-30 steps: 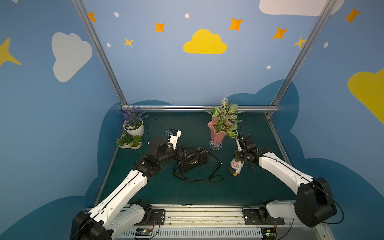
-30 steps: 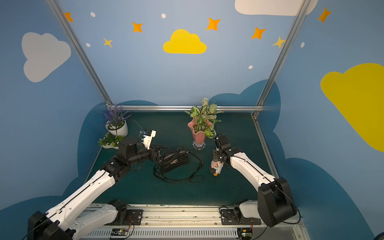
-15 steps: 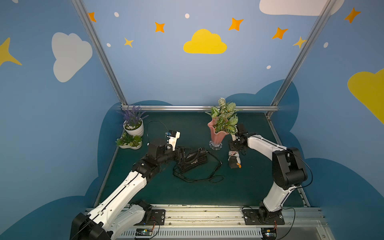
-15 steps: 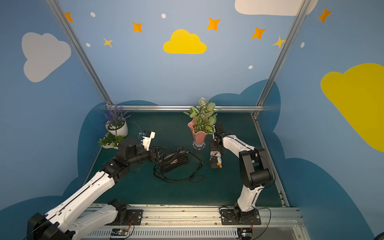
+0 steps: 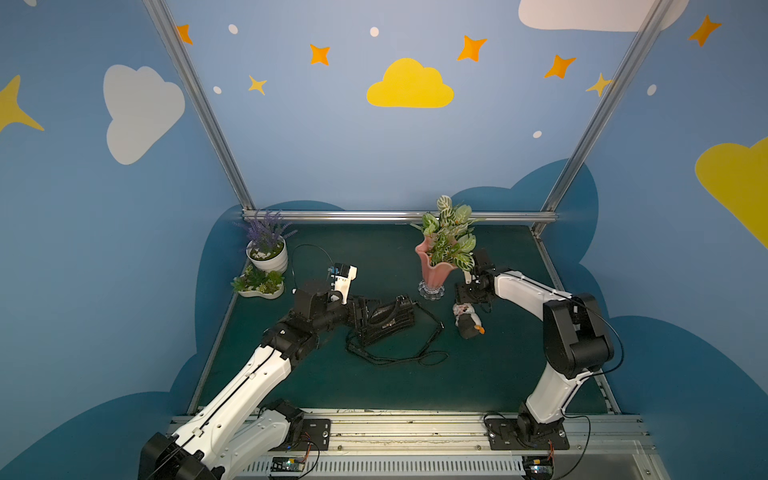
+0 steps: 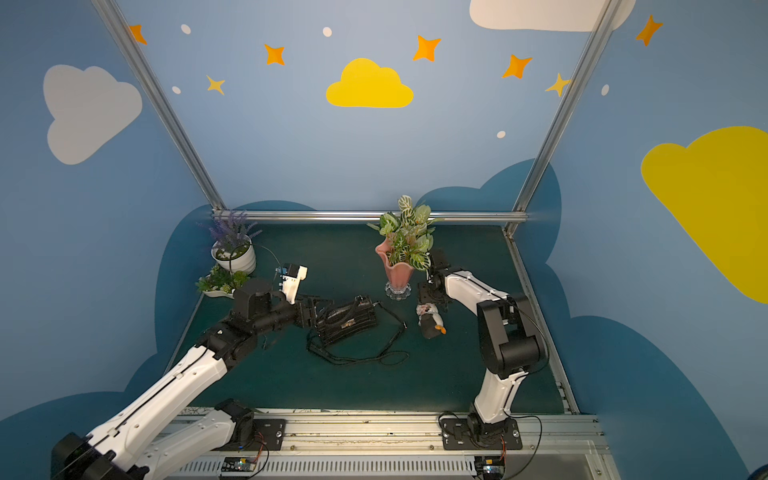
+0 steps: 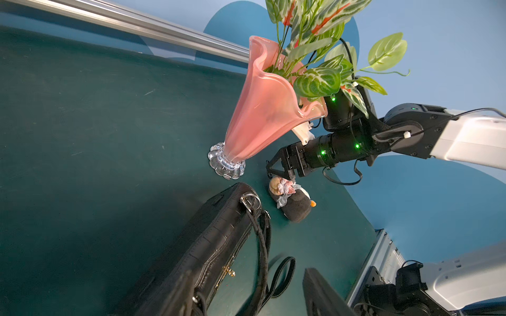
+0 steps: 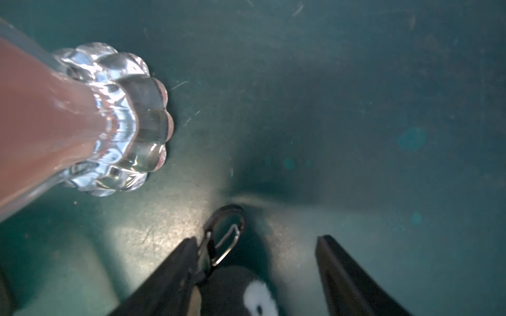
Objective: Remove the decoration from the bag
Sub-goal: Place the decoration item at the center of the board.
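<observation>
The bag [image 5: 388, 322], small, black and glossy, lies on the green mat with its thin strap [image 5: 399, 359] looped in front of it. My left gripper [image 5: 359, 313] is open around the bag's left end; in the left wrist view the bag [image 7: 216, 240] lies against one finger and the other finger [image 7: 320, 292] stands clear of it. The decoration, a plush penguin [image 5: 467, 323], lies on the mat to the right, apart from the bag. My right gripper [image 5: 465, 297] hovers just behind it, open. In the right wrist view the penguin [image 8: 232, 290] and its metal clip [image 8: 226, 238] lie between the spread fingers.
A pink vase [image 5: 432, 270] with green leaves stands close behind the penguin, beside my right gripper. A white lavender pot [image 5: 268, 255] and a succulent dish [image 5: 259, 286] sit at the back left. An aluminium rail [image 5: 399, 216] bounds the mat's far edge.
My right gripper has opened and let go of the penguin, which now lies on the mat. The right arm has folded, its elbow raised. The left arm and the bag have hardly moved.
</observation>
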